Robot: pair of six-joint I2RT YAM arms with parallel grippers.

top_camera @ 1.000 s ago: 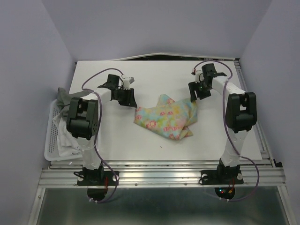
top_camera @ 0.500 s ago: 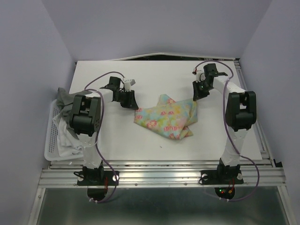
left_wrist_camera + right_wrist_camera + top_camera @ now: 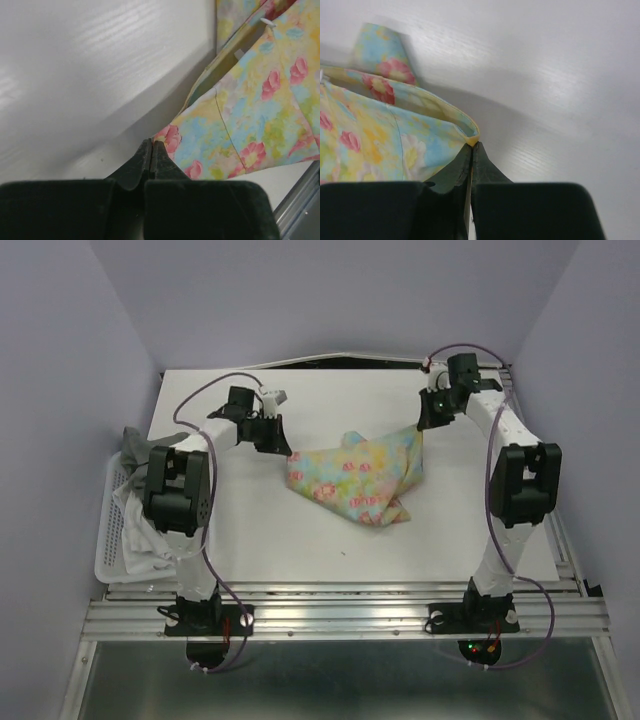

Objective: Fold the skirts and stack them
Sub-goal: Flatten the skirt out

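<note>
The floral skirt (image 3: 357, 476) lies in the middle of the white table, its far edge drawn out between both grippers. My left gripper (image 3: 284, 449) is shut on the skirt's left corner; in the left wrist view the jaws (image 3: 152, 143) meet at the pink-flowered corner (image 3: 170, 138). On the right corner my right gripper (image 3: 419, 428) is shut, and the skirt's yellow hem (image 3: 472, 140) is pinched at the jaw tips (image 3: 472, 145). The grey skirt (image 3: 132, 446) and the white skirt (image 3: 138, 532) lie bunched in the basket at the left.
A white slatted basket (image 3: 108, 545) stands on the table at its left edge beside the left arm. The table (image 3: 250, 530) ends in a metal rail at the near side. Purple walls enclose the back and both sides.
Both grippers closed on the floral skirt's upper corners. The right gripper then moved toward the far side and the left shifted slightly back, spreading the skirt's far edge between them.
</note>
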